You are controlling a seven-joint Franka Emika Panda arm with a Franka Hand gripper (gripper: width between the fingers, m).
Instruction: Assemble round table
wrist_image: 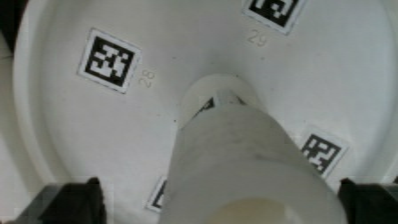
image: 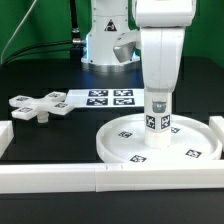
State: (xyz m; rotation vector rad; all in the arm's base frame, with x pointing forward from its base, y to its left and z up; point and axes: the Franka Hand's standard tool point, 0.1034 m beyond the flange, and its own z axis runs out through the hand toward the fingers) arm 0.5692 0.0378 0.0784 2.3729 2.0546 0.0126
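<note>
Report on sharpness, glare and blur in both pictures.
Exterior view: evenly lit and fairly sharp; the white round disc stands bright against the dark table, its tags distinct, with no strong glare. Wrist view: the post, close to the lens, is soft and out of focus, while the tags on the disc behind it look sharper.

We see a black table (image: 40, 135) bearing the disc (image: 192, 136), cross (image: 38, 106), marker board (image: 108, 98) and white rails (image: 60, 180).
</note>
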